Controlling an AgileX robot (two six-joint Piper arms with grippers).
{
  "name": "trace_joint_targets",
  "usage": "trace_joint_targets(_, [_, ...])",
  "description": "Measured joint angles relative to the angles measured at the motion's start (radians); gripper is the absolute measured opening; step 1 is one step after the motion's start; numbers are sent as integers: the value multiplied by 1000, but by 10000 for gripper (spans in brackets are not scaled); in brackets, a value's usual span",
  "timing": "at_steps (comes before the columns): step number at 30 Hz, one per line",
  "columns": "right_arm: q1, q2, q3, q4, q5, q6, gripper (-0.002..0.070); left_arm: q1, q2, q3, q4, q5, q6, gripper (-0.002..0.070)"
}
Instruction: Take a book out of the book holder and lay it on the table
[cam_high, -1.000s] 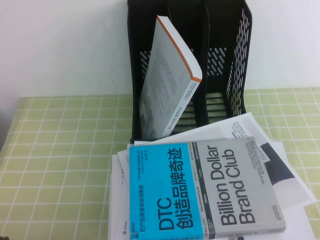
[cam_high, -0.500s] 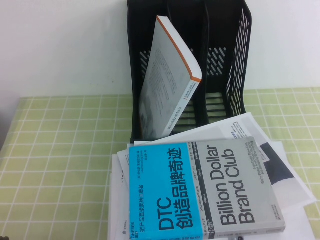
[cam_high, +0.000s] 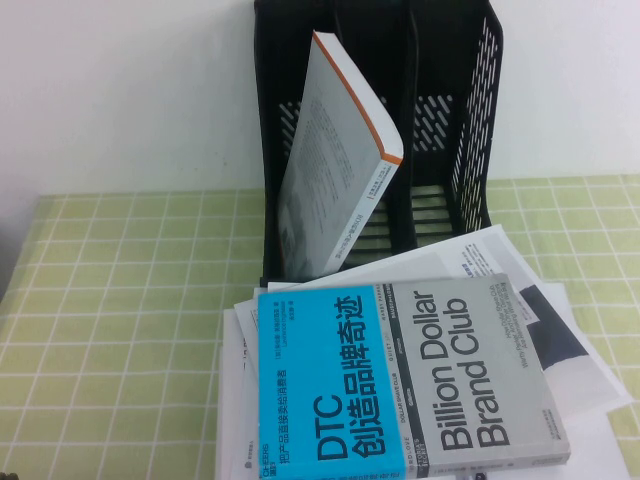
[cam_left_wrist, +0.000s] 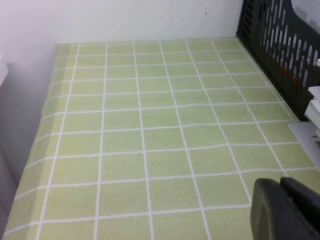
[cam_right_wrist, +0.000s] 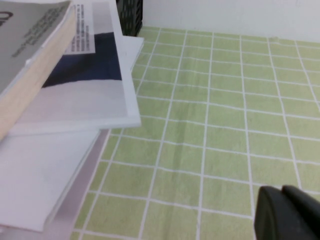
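The cyan and grey book (cam_high: 405, 375), printed "DTC" and "Billion Dollar Brand Club", lies flat on a pile of white papers on the checked table (cam_high: 120, 300), in front of the black book holder (cam_high: 440, 120). Its yellowish page edge shows in the right wrist view (cam_right_wrist: 30, 85). A white-grey book with an orange stripe (cam_high: 335, 160) leans inside the holder. My left gripper (cam_left_wrist: 282, 207) is shut and empty above bare cloth, left of the holder (cam_left_wrist: 280, 45). My right gripper (cam_right_wrist: 285, 212) is shut and empty above the cloth, right of the pile. Neither gripper shows in the high view.
White papers and a magazine with a dark blue picture (cam_high: 545, 330) spread under the book; they also show in the right wrist view (cam_right_wrist: 85, 95). A white wall (cam_high: 120, 90) stands behind the table. Bare cloth lies left of the holder (cam_left_wrist: 140, 140) and right of the pile (cam_right_wrist: 225, 120).
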Motion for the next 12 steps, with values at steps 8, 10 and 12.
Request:
trace_joint_targets(8, [-137, 0, 0, 18, 0, 10, -1, 0, 0, 0, 0, 0, 0, -3])
trace_joint_targets(10, [-149, 0, 0, 18, 0, 12, -1, 0, 0, 0, 0, 0, 0, -3])
trace_joint_targets(12, [-150, 0, 0, 18, 0, 12, -2, 0, 0, 0, 0, 0, 0, -3])
